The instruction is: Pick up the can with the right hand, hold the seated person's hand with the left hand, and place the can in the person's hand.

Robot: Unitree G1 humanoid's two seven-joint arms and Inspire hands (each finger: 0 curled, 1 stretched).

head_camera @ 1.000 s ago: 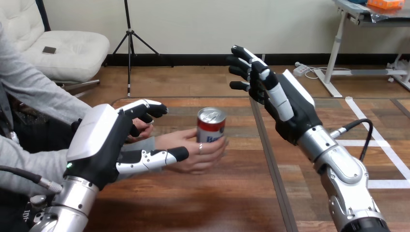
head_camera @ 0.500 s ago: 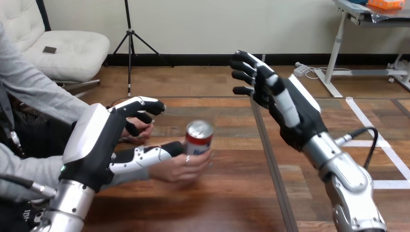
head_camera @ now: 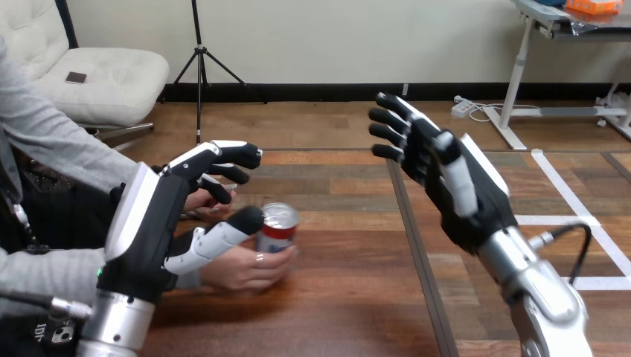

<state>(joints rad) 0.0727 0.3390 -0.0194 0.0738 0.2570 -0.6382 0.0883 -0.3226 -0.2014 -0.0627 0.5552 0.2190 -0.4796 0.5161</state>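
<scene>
Can (head_camera: 277, 227) in person's hand (head_camera: 239, 271), left hand (head_camera: 149, 217) relaxed beside it, right hand (head_camera: 449, 182) splayed, empty

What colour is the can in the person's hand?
The can is red and white with a silver top, best seen in the head view.

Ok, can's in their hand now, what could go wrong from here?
The thumb of the left hand lies right beside the can, above the person's hand; a careless pull-back could knock it. The can leans a little and might slip. The right hand is open, well apart.
</scene>
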